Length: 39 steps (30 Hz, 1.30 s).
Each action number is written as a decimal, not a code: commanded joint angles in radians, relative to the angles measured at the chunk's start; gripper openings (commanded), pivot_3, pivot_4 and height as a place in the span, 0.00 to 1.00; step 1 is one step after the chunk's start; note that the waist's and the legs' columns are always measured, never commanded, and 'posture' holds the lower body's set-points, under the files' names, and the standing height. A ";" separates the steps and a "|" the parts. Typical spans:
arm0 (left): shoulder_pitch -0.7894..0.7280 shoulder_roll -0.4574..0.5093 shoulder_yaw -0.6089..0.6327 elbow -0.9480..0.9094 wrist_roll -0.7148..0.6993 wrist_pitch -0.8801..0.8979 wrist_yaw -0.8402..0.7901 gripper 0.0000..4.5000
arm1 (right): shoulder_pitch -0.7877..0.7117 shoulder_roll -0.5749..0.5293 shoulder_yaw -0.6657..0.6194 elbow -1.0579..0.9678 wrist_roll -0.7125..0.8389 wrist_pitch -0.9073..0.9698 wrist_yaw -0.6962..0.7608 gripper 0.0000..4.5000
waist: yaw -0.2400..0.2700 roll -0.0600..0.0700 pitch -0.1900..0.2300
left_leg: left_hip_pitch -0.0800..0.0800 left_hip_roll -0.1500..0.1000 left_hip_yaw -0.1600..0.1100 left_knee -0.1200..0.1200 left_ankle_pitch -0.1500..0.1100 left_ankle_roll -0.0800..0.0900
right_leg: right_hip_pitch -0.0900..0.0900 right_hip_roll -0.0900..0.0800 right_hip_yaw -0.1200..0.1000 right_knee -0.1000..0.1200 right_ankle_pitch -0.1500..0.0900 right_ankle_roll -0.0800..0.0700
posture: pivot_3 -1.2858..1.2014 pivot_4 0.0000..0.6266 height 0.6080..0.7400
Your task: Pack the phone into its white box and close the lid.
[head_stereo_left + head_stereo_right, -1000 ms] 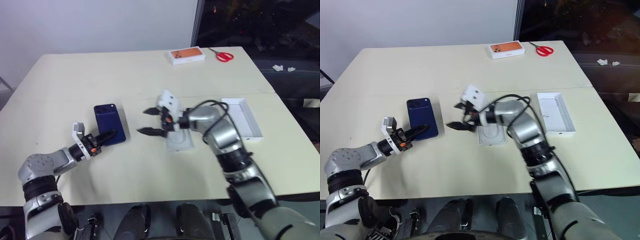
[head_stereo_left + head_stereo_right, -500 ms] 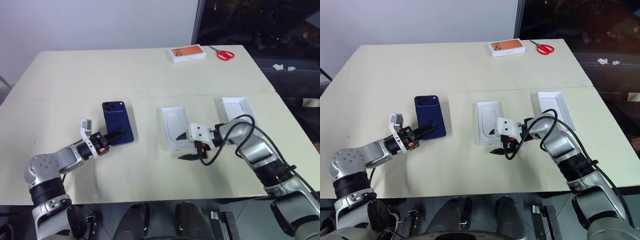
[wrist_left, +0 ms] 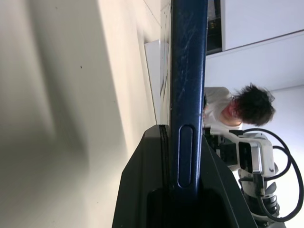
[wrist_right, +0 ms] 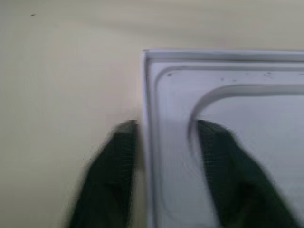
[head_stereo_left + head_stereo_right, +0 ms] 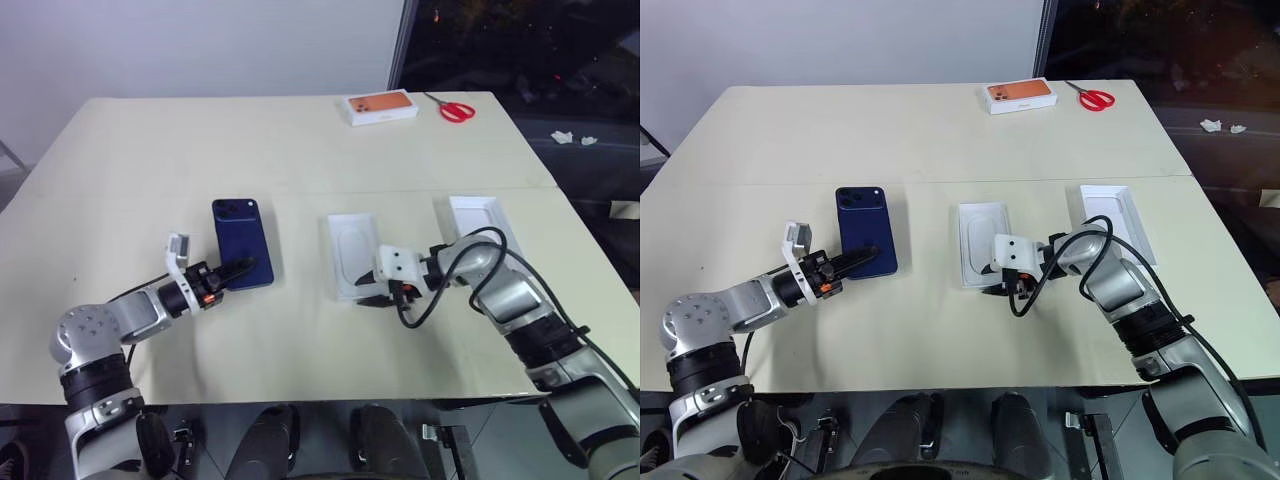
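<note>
The dark blue phone (image 5: 243, 243) is held back up above the table, left of centre. My left gripper (image 5: 238, 270) is shut on its near end, and the left wrist view looks along the phone's edge (image 3: 189, 71) between the fingers. The white box (image 5: 354, 266) sits open at the middle, its oval recess up. My right gripper (image 5: 368, 297) is at the box's near end, closing on the wall: in the right wrist view one finger (image 4: 121, 156) is outside the box (image 4: 228, 142) and the other is inside. The lid (image 5: 478, 222) lies hollow side up to the right.
An orange-printed white box (image 5: 381, 106) and red-handled scissors (image 5: 457, 109) lie at the table's far edge. A seam crosses the table (image 5: 150, 150) behind the phone and the box. A person (image 3: 249, 102) is in the left wrist view beyond the table.
My right gripper came down from left of the white box to its near end and is closing its fingers on the wall. The left gripper kept hold of the phone. The camera shifted slightly.
</note>
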 commanded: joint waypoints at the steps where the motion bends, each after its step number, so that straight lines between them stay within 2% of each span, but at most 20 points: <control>1: -0.008 -0.003 0.003 -0.041 -0.047 -0.010 0.000 0.00 | -0.008 0.007 0.004 0.011 -0.016 0.005 -0.011 0.16 | -0.003 0.000 0.000 | 0.000 0.000 0.000 0.000 0.000 0.000 | 0.000 0.000 0.000 0.000 0.000 0.000 | 0.52 0.24 1.00; 8: -0.027 -0.012 0.015 -0.041 -0.070 -0.014 0.024 0.00 | -0.013 0.060 0.020 -0.003 -0.015 0.038 -0.023 0.16 | -0.004 0.000 0.000 | 0.000 0.000 0.000 0.000 0.000 -0.001 | 0.000 0.000 0.000 0.000 0.000 0.000 | 0.52 0.24 1.00; 14: -0.096 -0.024 0.046 -0.037 -0.130 -0.020 0.086 0.00 | -0.025 0.249 0.089 -0.050 -0.051 0.136 -0.131 0.16 | -0.012 -0.001 -0.001 | 0.001 0.002 0.000 0.000 0.001 -0.002 | -0.001 0.002 0.000 0.001 0.000 0.000 | 0.52 0.24 1.00; 19: -0.115 -0.028 0.056 -0.032 -0.178 -0.027 0.141 0.00 | -0.022 0.362 0.128 -0.073 -0.063 0.224 -0.187 0.16 | -0.018 -0.001 -0.001 | 0.001 0.003 0.000 -0.002 0.005 -0.009 | -0.002 0.003 0.001 0.001 0.000 0.000 | 0.52 0.24 1.00; 22: -0.110 -0.031 0.047 -0.035 -0.200 -0.033 0.164 0.00 | -0.029 0.384 0.121 -0.066 -0.066 0.247 -0.217 0.42 | -0.012 -0.001 0.000 | 0.001 0.002 0.000 -0.001 0.005 -0.009 | -0.002 0.003 0.000 0.002 0.000 0.000 | 0.52 0.24 1.00; 26: -0.088 -0.042 0.018 -0.044 -0.207 -0.038 0.179 0.00 | -0.051 0.371 0.095 -0.075 -0.066 0.264 -0.239 0.90 | -0.002 -0.001 0.000 | 0.000 0.001 0.000 -0.001 0.005 -0.009 | -0.002 0.002 0.000 0.002 0.000 0.000 | 0.52 0.24 1.00; 27: -0.082 -0.043 0.013 -0.047 -0.210 -0.037 0.180 0.00 | -0.057 0.365 0.081 -0.088 -0.055 0.288 -0.239 0.99 | -0.001 -0.001 0.000 | 0.000 0.000 0.000 -0.001 0.005 -0.009 | -0.002 0.001 0.000 0.002 0.000 0.000 | 0.52 0.24 1.00; 31: -0.047 -0.035 -0.030 -0.073 -0.207 -0.023 0.172 0.00 | -0.052 0.281 -0.001 -0.201 0.040 0.428 -0.180 0.99 | 0.000 -0.002 0.000 | -0.001 0.000 0.000 0.000 0.005 -0.008 | -0.002 0.001 0.000 0.002 0.000 0.000 | 0.52 0.24 1.00; 34: -0.018 -0.034 -0.091 -0.101 -0.185 -0.024 0.159 0.00 | -0.020 0.144 -0.057 -0.279 0.105 0.462 -0.102 0.99 | 0.002 -0.002 0.000 | -0.001 -0.001 -0.001 0.000 0.003 -0.005 | -0.002 0.000 0.000 0.000 0.000 0.000 | 0.52 0.24 1.00; 39: -0.028 -0.051 -0.135 -0.074 -0.176 -0.051 0.165 0.00 | -0.026 0.035 -0.096 -0.237 0.118 0.447 -0.099 0.99 | -0.005 -0.002 0.000 | -0.001 0.000 0.000 0.000 0.000 -0.001 | -0.002 0.000 0.000 0.001 0.000 0.000 | 0.52 0.24 1.00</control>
